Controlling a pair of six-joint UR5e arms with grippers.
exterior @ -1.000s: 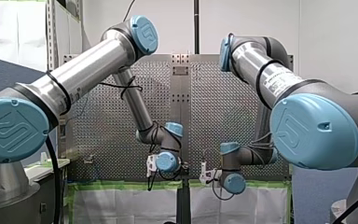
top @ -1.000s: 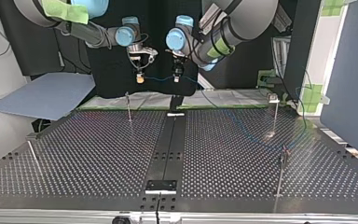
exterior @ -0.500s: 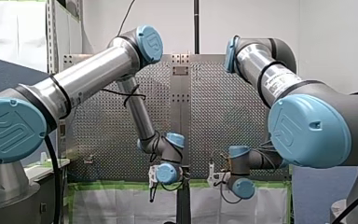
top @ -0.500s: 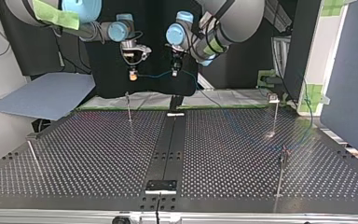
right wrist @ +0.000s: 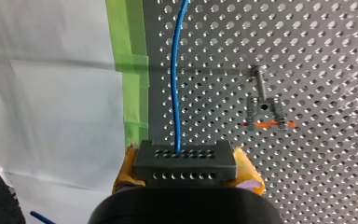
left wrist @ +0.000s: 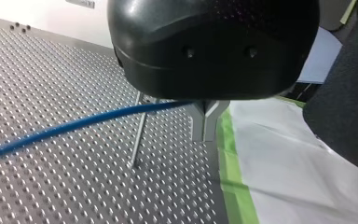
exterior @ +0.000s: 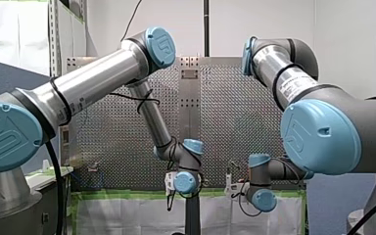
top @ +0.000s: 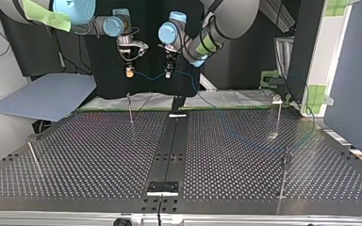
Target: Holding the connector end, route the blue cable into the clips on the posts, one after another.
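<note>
Blue cable [right wrist: 176,93], black perforated connector [right wrist: 185,161]

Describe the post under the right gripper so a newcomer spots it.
In the top view, follow the central black strip to its far end. Just left of it stands a thin upright post, the only one nearly below my right gripper.

Opposed front and top views share the table [top: 99,155]
</note>
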